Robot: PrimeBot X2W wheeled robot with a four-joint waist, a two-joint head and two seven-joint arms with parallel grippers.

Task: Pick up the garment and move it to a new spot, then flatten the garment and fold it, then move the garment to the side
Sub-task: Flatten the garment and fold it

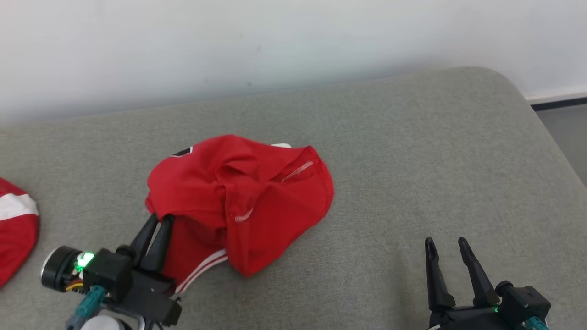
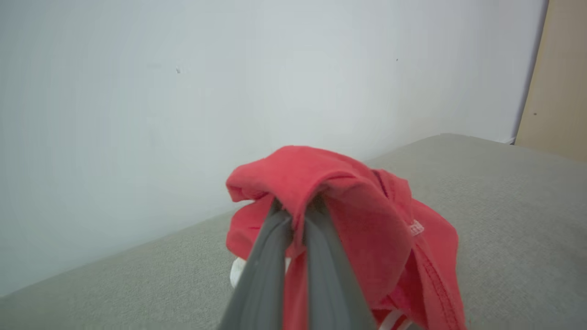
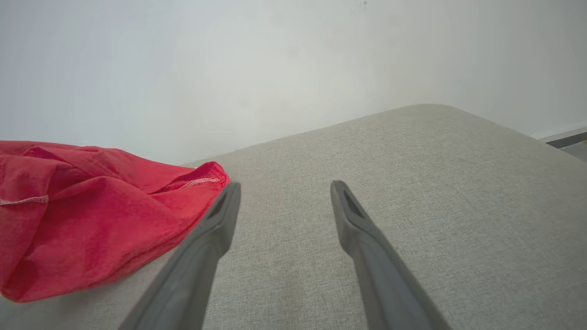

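the red garment, white-trimmed and badly crumpled, lies in a heap on the grey cushion, a little left of the cushion's middle. the left gripper comes in from the cushion's near-left side. its two dark fingers are pressed together on a fold at the heap's near-left edge, and in the left wrist view the cloth drapes over the tips and is pinched between them. the right gripper sits at the cushion's near-right side with its fingers spread apart and nothing between them, resting low over bare fabric.

the step in hand looks like the first pick-up, and the grip is the weak point. the pinch seems to take only a thin, rounded fold, so the cloth may slide out once the heap's weight hangs from it. it is hard to tell how many layers are caught. if several are, the garment will likely come up as a knot and land no flatter than it lies now. a low lift would drag the trailing part across the cushion's rough weave and pull against the fingers.

a second red and white cloth lies at the left edge of the head view. setting the garment down that way risks overlapping the two. the cushion's far-right corner is rounded, and a drop too close to it could let the cloth slip off.
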